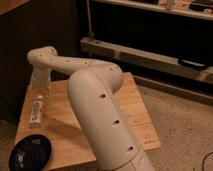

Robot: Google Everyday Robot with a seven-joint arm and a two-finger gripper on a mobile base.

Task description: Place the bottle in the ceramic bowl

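The bottle (36, 111), small and white with a pale label, lies on its side at the left of the wooden table (127, 107). The ceramic bowl (31, 152), black and glossy, sits at the table's front left corner, just in front of the bottle. My gripper (41, 84) hangs from the white arm's wrist (40, 56) above the table's back left part, a little beyond the bottle's far end and apart from it. The bottle is not in the bowl.
My large white arm (100, 115) crosses the middle of the view and hides part of the table. A dark wall stands behind the table on the left. A low metal shelf rail (150, 57) runs along the back right. Speckled floor (185, 130) lies to the right.
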